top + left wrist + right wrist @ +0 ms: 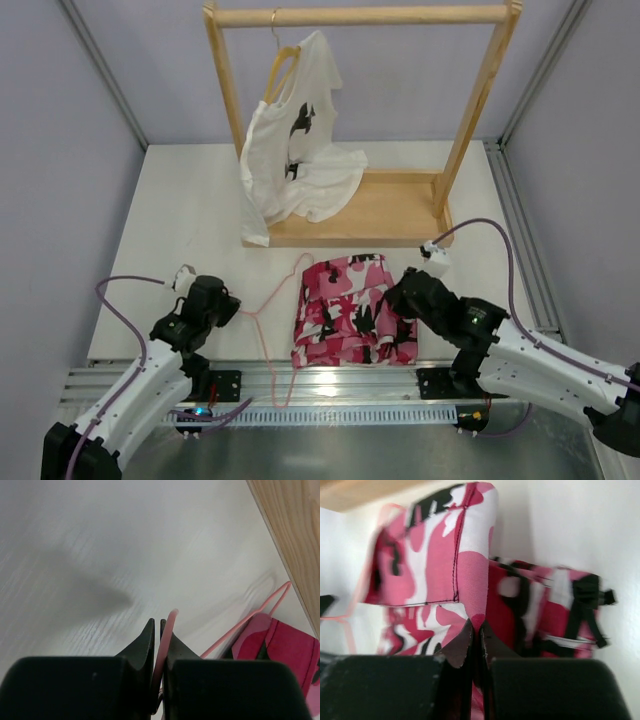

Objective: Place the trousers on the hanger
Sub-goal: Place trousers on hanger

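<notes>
Two pincers were both clamped shut. The left pincer [156, 625] pinched the thin pink wire hanger [272, 290] on a bare run of its wire. The right pincer [476, 628] gripped a raised fold of the pink, white and black camouflage cloth trousers [352, 310].

The trousers lay folded in a thick pad by the near edge of the white tabletop [180, 220], right of its middle and just in front of the light wooden rack [400, 212]. The hanger lay flat just to their left, one end of its wire meeting their far left corner.

To my eye the trousers would handle as soft, limp cloth. They looked light enough, but sure to unfold and sag from any one point, so a hold on a seamed edge or the waistband seemed safer than a loose fold. The hanger looked light, springy and slick. Held at one spot it would likely swivel, and the cloth could slide off its thin bar.
</notes>
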Controlling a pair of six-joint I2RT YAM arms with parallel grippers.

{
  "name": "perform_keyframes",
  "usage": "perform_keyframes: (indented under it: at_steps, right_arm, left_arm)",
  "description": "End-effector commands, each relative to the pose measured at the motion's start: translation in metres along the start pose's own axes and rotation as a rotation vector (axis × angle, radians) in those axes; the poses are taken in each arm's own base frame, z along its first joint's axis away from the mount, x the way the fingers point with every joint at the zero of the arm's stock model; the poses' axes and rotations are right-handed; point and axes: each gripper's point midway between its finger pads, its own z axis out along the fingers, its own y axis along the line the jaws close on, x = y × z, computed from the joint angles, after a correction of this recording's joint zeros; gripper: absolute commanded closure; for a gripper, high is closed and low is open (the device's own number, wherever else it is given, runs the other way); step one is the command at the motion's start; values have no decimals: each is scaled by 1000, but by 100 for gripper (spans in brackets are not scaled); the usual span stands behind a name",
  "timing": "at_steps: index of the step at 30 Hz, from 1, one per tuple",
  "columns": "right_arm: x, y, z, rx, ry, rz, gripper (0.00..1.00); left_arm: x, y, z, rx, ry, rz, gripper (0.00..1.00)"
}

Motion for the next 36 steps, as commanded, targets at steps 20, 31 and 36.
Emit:
perform_keyframes:
  at_steps: [20, 31, 36]
  right_arm:
    - [71, -59, 58, -12, -3, 39, 96]
    - [47, -12, 59, -60, 72, -78, 76]
    - [13, -4, 2, -83, 78, -170, 54]
  left_arm:
    - [-20, 36, -4, -139, -126, 28, 100]
    - [-10, 2, -2, 40, -74, -1, 100]
    - [-11, 2, -3, 42, -71, 48, 100]
